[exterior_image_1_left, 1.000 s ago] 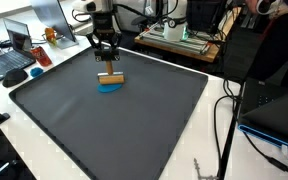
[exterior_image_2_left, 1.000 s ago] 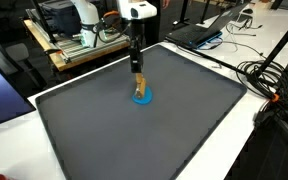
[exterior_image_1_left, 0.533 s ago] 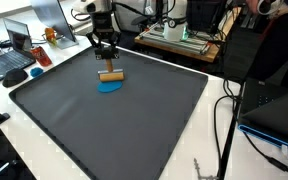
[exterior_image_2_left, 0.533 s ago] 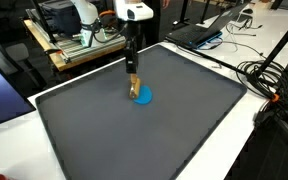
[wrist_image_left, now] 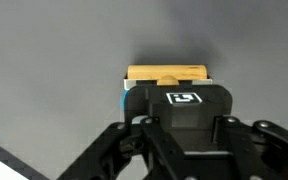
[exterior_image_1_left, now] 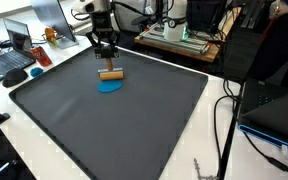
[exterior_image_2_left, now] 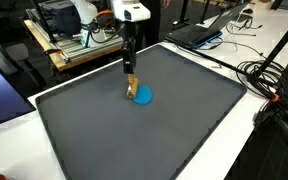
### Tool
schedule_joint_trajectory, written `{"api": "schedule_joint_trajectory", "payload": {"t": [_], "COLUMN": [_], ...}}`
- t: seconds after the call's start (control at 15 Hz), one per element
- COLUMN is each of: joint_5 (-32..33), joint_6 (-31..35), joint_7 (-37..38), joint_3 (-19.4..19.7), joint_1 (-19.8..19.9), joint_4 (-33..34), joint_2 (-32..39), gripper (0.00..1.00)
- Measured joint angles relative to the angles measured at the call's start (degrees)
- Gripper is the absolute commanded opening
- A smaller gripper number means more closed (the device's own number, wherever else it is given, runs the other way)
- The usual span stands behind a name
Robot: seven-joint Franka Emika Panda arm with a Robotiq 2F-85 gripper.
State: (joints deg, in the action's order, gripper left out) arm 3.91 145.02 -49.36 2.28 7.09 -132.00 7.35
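Tan wooden roller held by its handle between the closed fingers of the black two-fingered claw, in the upper left of an exterior view, over the dark grey mat (exterior_image_1_left: pixel 134 125) covering the white table (exterior_image_1_left: pixel 212 112). Claw hanging straight down from the arm, fingertips toward the mat.

Long axis of the roller level and running left to right across that frame, crosswise to the fingers, right end sticking out past them. Just below it in the same picture, a flat blue round disc (exterior_image_1_left: pixel 111 87) lying on the mat, lower edge showing under the roller.

From a different angle in an exterior view, roller (exterior_image_2_left: pixel 131 89) end-on and narrow beneath the claw (exterior_image_2_left: pixel 130 80). Disc (exterior_image_2_left: pixel 142 97) off to the lower right of it, just beside rather than squarely underneath.

Contact between roller and disc hard to judge from either angle; possibly a bare overlap at the disc's left edge, possibly a small gap.

In the wrist view, claw (wrist_image_left: pixel 174 92) at the bottom of the frame, filling the lower half. Roller (wrist_image_left: pixel 167 73) showing as a tan bar across frame centre just above the fingers, long axis again left to right. Only a sliver of the disc (wrist_image_left: pixel 123 97) in sight there, peeking out at the left end of the roller, the rest hidden behind the claw. Plain mat (wrist_image_left: pixel 44 60) all around.
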Motion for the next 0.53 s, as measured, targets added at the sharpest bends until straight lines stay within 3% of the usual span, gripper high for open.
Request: {"api": "schedule_joint_trajectory", "payload": {"t": [0.27,0.53], "joint_5": [-1.1,-6.2], "joint_6": [-2.6,-4.9], "joint_7": [0.0,-0.3], "joint_3": [1.0,2.0], "joint_1": [1.2,2.8], "joint_4": [0.1,0.5], "joint_2": [-0.3,-1.3], "gripper": [0.22,0.22]}}
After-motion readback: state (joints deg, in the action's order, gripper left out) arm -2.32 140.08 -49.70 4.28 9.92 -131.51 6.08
